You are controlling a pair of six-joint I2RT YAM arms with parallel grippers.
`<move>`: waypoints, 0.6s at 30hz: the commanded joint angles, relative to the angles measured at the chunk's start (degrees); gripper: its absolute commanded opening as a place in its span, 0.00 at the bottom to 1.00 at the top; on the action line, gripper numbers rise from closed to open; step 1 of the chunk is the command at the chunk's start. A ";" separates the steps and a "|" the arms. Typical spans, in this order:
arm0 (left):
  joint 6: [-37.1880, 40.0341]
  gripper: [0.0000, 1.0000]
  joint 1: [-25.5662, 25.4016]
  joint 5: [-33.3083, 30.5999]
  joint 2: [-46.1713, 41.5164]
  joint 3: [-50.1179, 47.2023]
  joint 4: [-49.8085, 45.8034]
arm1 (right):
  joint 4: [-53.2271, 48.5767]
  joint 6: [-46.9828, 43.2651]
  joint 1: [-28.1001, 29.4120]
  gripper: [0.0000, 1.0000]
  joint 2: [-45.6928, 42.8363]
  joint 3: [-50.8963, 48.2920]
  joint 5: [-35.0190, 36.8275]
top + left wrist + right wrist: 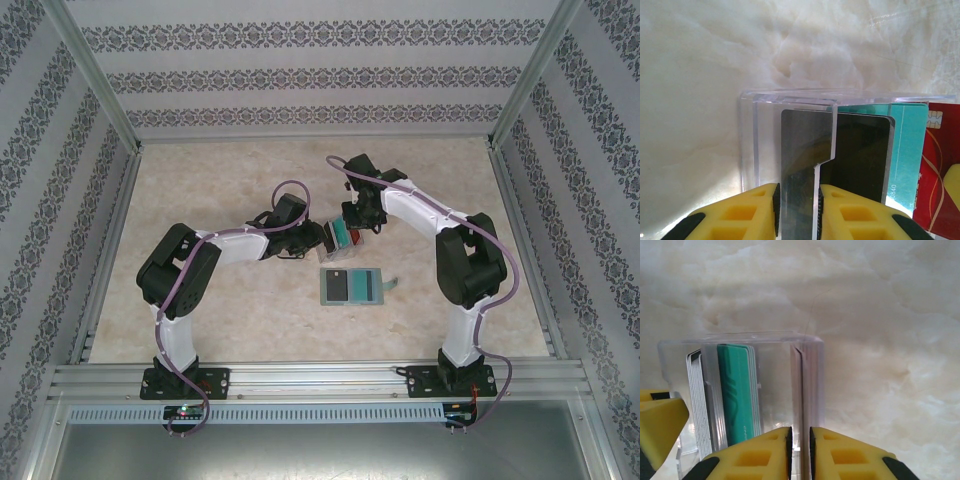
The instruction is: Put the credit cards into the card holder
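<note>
A clear plastic box stands mid-table with both grippers at it. It holds upright credit cards: a dark one, a teal one and a red one. My left gripper is shut on a clear wall panel of the box, in front of the dark card. My right gripper is shut on the red card at the box's right-hand side, with the teal card to its left inside. The grey-green card holder lies flat just nearer, untouched, a small teal thing beside it.
The marble-patterned table is bounded by metal frame rails and patterned walls. Both arms reach inward and meet at the box. The left gripper and right gripper sit close together.
</note>
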 commanded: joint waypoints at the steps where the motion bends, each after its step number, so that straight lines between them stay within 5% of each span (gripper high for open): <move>1: -0.70 0.27 0.60 -0.60 0.43 -1.04 -1.92 | 0.89 0.89 0.09 0.18 -1.45 -0.60 -3.28; 6: -0.96 0.27 0.55 -0.35 0.39 -1.12 -1.47 | 1.19 1.48 0.37 0.28 -1.59 -0.39 -5.69; 18: -0.97 0.27 0.52 -0.25 -0.01 -1.10 -1.35 | 3.27 5.01 0.36 0.34 1.88 -0.17 -9.94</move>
